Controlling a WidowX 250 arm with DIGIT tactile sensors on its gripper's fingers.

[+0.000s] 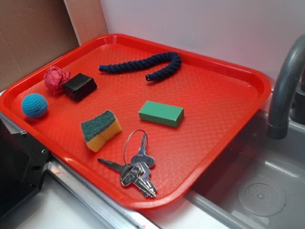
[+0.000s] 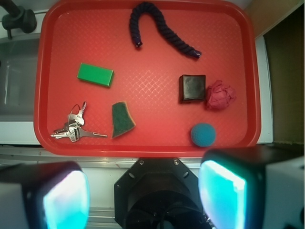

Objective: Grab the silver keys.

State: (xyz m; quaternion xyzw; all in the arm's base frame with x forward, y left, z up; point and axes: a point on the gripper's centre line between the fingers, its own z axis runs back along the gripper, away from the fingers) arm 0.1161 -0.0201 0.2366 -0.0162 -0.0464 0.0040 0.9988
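The silver keys (image 1: 136, 167) lie flat on the red tray (image 1: 228, 109) near its front edge, their wire loop reaching toward the middle. In the wrist view the keys (image 2: 74, 127) lie at the tray's lower left. My gripper (image 2: 143, 200) is high above the scene, over the counter edge just off the tray's near side. Its two teal-padded fingers (image 2: 64, 200) stand wide apart with nothing between them. The gripper does not show in the exterior view.
On the tray are a yellow-and-green sponge (image 2: 122, 119), a green block (image 2: 96, 75), a black box (image 2: 192, 88), a red crumpled ball (image 2: 219, 94), a blue ball (image 2: 203, 134) and a dark blue rope (image 2: 159, 29). A sink with a grey faucet (image 1: 286, 90) is beside the tray.
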